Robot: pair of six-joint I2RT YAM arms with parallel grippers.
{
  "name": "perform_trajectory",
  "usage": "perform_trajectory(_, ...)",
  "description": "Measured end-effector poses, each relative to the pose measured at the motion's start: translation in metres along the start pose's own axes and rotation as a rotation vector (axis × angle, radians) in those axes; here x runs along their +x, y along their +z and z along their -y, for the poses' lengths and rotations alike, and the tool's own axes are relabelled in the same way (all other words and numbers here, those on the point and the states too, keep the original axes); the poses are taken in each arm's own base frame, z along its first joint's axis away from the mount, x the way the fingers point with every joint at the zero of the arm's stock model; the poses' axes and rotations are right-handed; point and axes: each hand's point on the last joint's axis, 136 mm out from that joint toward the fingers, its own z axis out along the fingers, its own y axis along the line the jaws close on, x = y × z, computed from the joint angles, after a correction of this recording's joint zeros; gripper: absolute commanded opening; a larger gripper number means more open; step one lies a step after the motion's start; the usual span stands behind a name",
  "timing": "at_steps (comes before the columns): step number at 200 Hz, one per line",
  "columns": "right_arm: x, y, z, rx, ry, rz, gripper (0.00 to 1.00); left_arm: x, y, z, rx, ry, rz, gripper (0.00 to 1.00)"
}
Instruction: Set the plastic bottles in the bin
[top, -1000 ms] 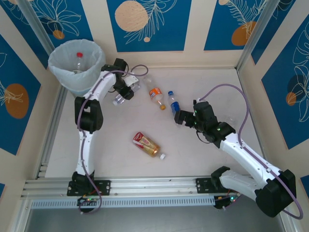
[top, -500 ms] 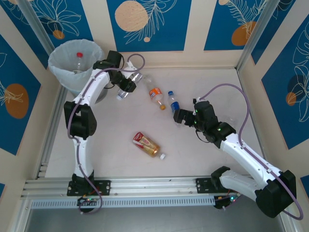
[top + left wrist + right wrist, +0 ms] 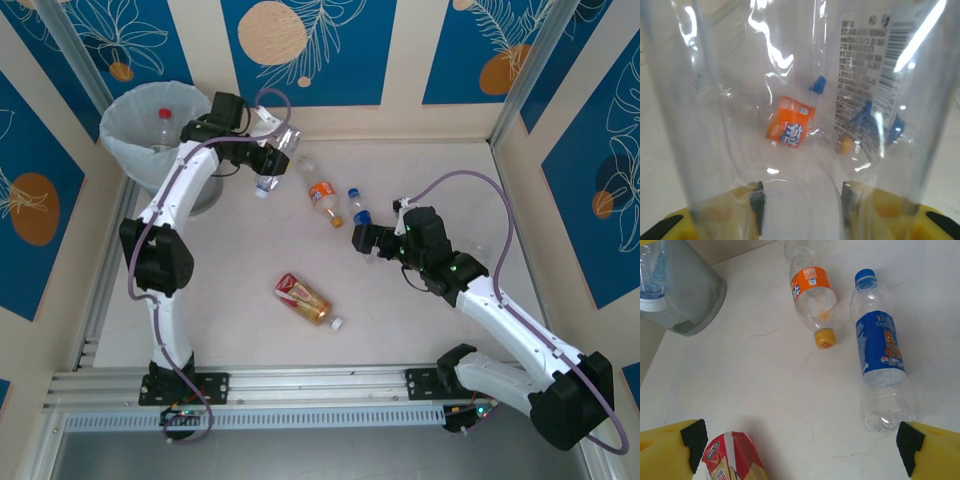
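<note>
Left gripper point(image 3: 266, 163): fingers clenched across the body of a clear bottle point(image 3: 800, 75), which is raised off the table point(image 3: 250, 290) just beside the bin point(image 3: 118, 150).
Right gripper point(image 3: 362, 240): fingers point(image 3: 670, 445) released and spread wide, holding nothing, hovering near the blue-label bottle point(image 3: 879, 342).
Bin contents: one red-cap bottle point(image 3: 165, 116) lies inside the liner.
Bottles on table: the orange-label bottle point(image 3: 811, 290) and the blue-label bottle lie on their sides next to each other; the red-yellow bottle point(image 3: 303, 297) lies apart, nearer the arm bases.
Weight: judged light; the bottles look empty.
Wall: thin clear plastic, likely to dent under a hard squeeze.
Surface: smooth and round; expect rolling on the table and slipping in a loose grip.
Grasp point: take the blue-label bottle across the labelled mid-body, fingers straddling its long axis.
Avoid: the narrow neck and cap, where the bottle can pivot.
</note>
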Motion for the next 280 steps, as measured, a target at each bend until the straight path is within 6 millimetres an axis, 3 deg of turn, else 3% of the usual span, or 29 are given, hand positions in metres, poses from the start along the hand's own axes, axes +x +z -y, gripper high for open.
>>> perform_trajectory(55,-0.008,-0.002,-0.014,-0.059,-0.024,0.031,0.99,-0.027,-0.022,0.026,-0.088,0.022,0.060,0.38)
perform_trajectory(81,-0.011,-0.002,-0.024,-0.104,-0.048,0.043,0.99,-0.041,-0.040,0.028,-0.193,0.039,0.112,0.38)
perform_trajectory(116,-0.013,-0.004,-0.034,-0.144,-0.072,0.053,0.99,-0.055,-0.067,0.008,-0.369,0.044,0.174,0.38)
perform_trajectory(190,-0.016,-0.004,-0.038,-0.159,-0.082,0.067,0.99,-0.067,-0.097,-0.033,-0.567,0.016,0.238,0.36)
perform_trajectory(280,-0.015,-0.004,-0.038,-0.156,-0.083,0.066,0.99,-0.104,-0.190,-0.073,-0.684,-0.063,0.437,0.35)
